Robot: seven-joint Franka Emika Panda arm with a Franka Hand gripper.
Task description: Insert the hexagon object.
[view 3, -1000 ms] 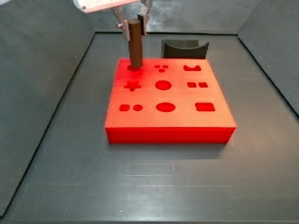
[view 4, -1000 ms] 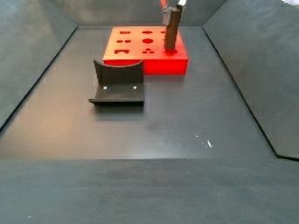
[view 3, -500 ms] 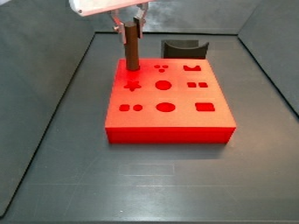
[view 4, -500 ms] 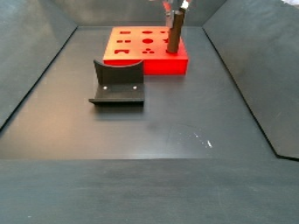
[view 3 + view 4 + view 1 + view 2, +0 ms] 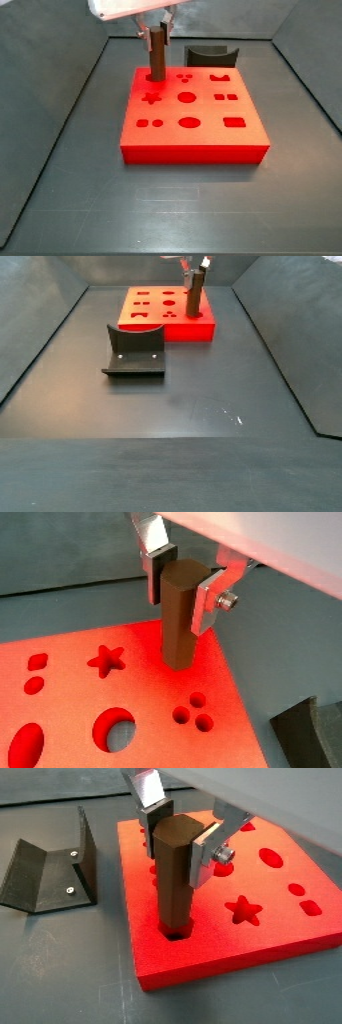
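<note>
While the two silver fingers (image 5: 210, 600) clamp the top of the hexagon object (image 5: 174, 878) from opposite sides, the gripper (image 5: 183, 582) holds it upright over a corner of the red block (image 5: 267, 908), and the dark pads press flat against the peg's faces in both wrist views. The peg's lower end meets the block beside a small hole close to the block's corner; in a wrist view (image 5: 174, 930) the tip sits off to one side of the mouth of that hole. Around it the block's top carries other cut-outs: a star (image 5: 243, 910), an oval (image 5: 114, 724) and a group of three small round holes (image 5: 195, 710). In a side view the peg (image 5: 156, 54) stands at the block's far corner, with the gripper's body mostly cut off by the frame above it. The block sits toward the far edge of the dark desk (image 5: 201, 416), and the fixture (image 5: 134, 351) stands on the desk just beside it, apart from the peg. By my judgement the step in hand is lining up the insertion: the peg is still off the hole and has not begun to enter. The next move calls for a shift sideways over the hole, then a straight push down with the peg kept vertical and its flats matched to the hole, then parting the fingers once it bottoms out; any tilt could jam it.
</note>
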